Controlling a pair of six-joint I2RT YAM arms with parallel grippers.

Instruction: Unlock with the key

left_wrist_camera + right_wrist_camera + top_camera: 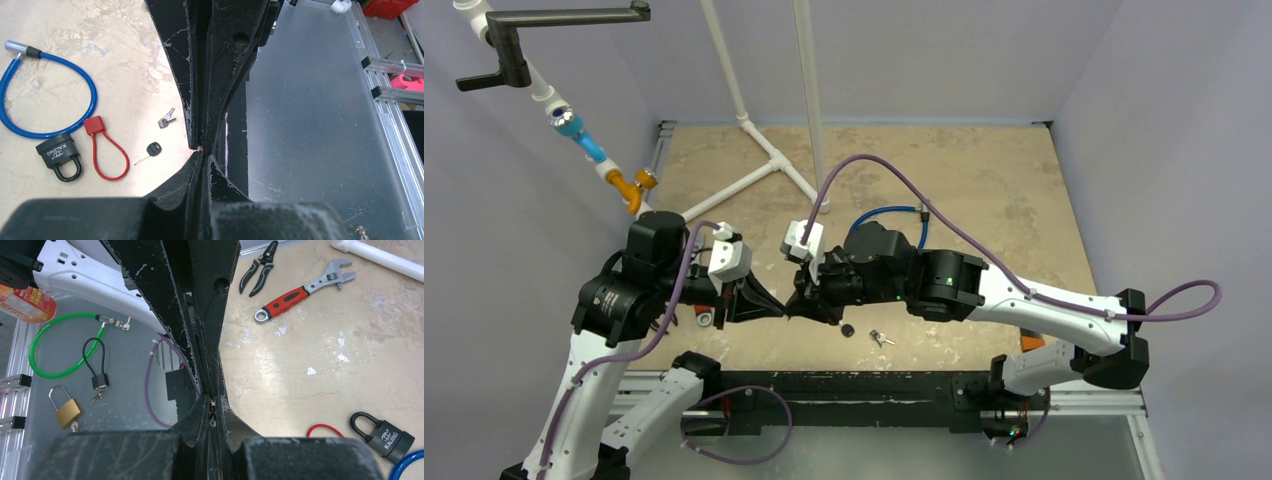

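Fingers [182,177] of left gripper [201,155] and right gripper [212,402] pinch shut, tips meeting, tiny item held at right one's tips; black-headed key [153,149] lies on table [100,50] just beside them, blade toward padlock [59,156]; both arms equally near.

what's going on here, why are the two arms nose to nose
The two arms meet tip to tip over the table near its front edge. The left gripper and right gripper are both shut, with a tiny item pinched at the right one's tips, too small to identify. The padlock, blue cable lock, red cable lock, black-headed key and silver keys lie on the table, none held.
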